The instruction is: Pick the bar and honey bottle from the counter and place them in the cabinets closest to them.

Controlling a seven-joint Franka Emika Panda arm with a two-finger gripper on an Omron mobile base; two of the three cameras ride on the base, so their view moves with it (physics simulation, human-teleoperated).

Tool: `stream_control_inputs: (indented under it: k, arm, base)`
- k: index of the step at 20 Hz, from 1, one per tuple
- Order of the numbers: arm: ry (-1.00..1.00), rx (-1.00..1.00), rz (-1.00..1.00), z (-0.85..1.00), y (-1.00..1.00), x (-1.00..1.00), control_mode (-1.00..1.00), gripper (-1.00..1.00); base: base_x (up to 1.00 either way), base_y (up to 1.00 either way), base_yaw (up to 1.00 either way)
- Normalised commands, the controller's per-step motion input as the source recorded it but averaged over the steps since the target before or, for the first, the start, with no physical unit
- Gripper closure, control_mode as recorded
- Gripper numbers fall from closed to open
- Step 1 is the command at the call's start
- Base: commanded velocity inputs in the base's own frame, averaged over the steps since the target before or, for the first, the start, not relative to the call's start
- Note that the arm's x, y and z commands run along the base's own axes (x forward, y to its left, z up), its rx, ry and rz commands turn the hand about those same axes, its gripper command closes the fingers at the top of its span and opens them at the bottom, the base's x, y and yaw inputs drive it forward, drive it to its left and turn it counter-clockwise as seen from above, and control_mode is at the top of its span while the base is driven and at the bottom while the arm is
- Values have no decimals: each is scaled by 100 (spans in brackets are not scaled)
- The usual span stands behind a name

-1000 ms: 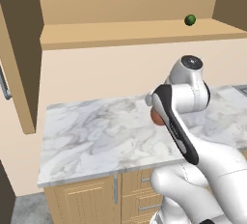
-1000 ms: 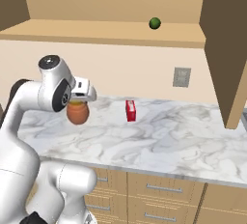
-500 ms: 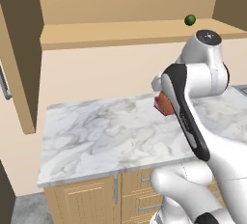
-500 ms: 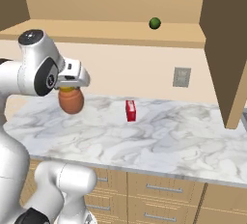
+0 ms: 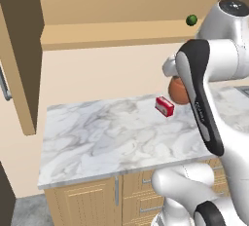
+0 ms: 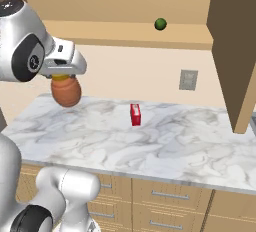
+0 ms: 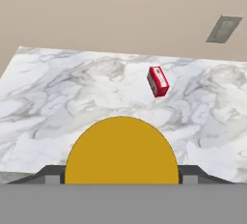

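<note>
Honey bottle (image 6: 66, 91) is gripped by its cap in the hand (image 6: 62, 77), jaws closed on it, hanging clear above the desk (image 6: 165, 146). Not yet on the cabinet shelf (image 6: 125, 35) overhead. Bar not identifiable; judged pending.

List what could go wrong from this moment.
1. The gripper holds the honey bottle by its cap end, well above the counter; a slip would likely drop it onto the marble.
2. Lifting to the cabinet shelf, the bottle's body may catch the shelf's front edge.
3. A green ball sits on that shelf; a nudge might roll it off.
4. A fall could hit the red box.
</note>
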Motion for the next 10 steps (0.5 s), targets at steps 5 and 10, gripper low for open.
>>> stream_control_inputs:
  k: [5, 10]
  arm:
    - [-14, 4, -2, 50, -6, -27, -100, 100]
    - [-12, 4, -2, 52, -5, -24, -100, 100]
  base:
    - [0, 0, 0]
    - [0, 0, 0]
